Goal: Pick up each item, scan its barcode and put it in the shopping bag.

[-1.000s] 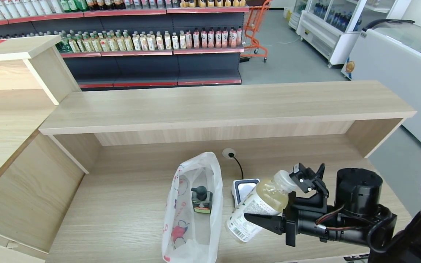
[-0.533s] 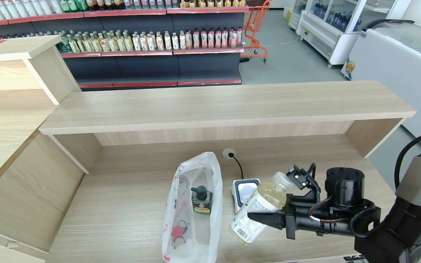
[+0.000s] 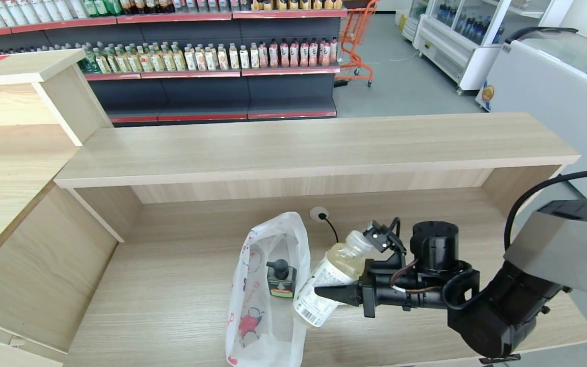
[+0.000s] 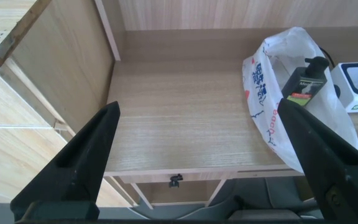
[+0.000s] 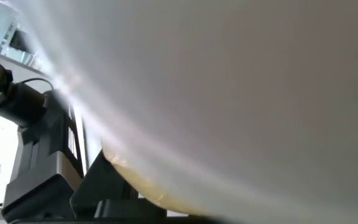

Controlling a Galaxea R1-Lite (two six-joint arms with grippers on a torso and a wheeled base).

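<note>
Your right gripper (image 3: 330,288) is clamped on a clear, ribbed plastic bottle (image 3: 337,262) of pale yellow drink. The bottle is tilted, with its base at the edge of the crinkly white shopping bag (image 3: 242,300). Inside the bag sits a dark pump bottle (image 3: 280,279). Your left gripper (image 4: 197,112) hangs with its fingers wide apart above the wood-grain counter (image 3: 171,285).

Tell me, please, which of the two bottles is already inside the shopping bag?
The dark pump bottle: it stands upright inside the bag. The pale drink bottle is held tilted in the right gripper, beside the bag.
</note>
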